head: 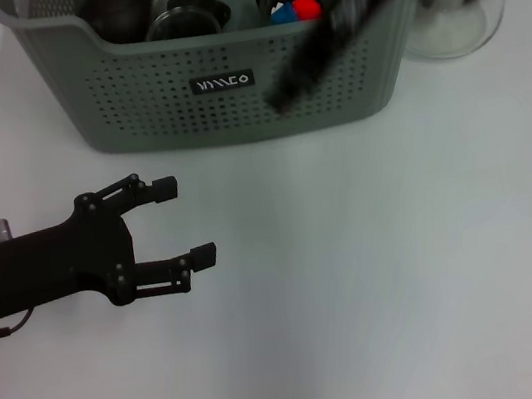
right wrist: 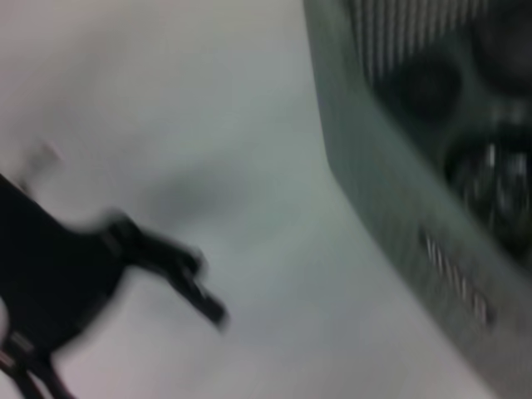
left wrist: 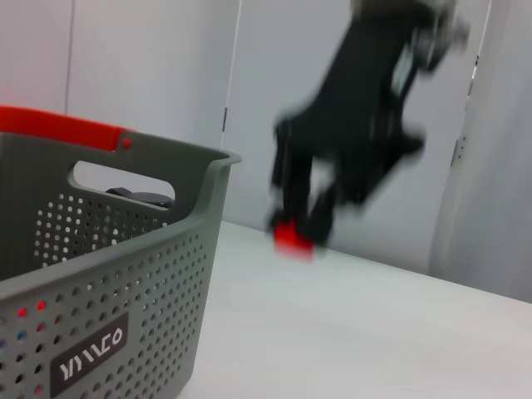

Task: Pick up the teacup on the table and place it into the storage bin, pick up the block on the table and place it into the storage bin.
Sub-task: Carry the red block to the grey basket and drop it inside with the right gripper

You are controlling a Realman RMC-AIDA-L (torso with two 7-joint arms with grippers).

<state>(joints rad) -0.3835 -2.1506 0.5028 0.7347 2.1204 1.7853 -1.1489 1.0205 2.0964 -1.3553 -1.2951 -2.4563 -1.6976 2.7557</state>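
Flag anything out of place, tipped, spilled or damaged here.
Nothing stands out. The grey-green perforated plastic storage bin stands upright, holding dark cups and a red-and-blue block. The clear glass pot stands beside it. No spills show on the white table.

- Bare table lies open in front of the storage bin.
- Glass pot stands just beside the bin's right end.
- Left gripper hangs over the table's left part.

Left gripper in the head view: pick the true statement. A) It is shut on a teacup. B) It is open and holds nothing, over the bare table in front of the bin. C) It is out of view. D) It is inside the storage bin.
B: the left gripper has its fingers spread with nothing between them, over the table in front of the storage bin.
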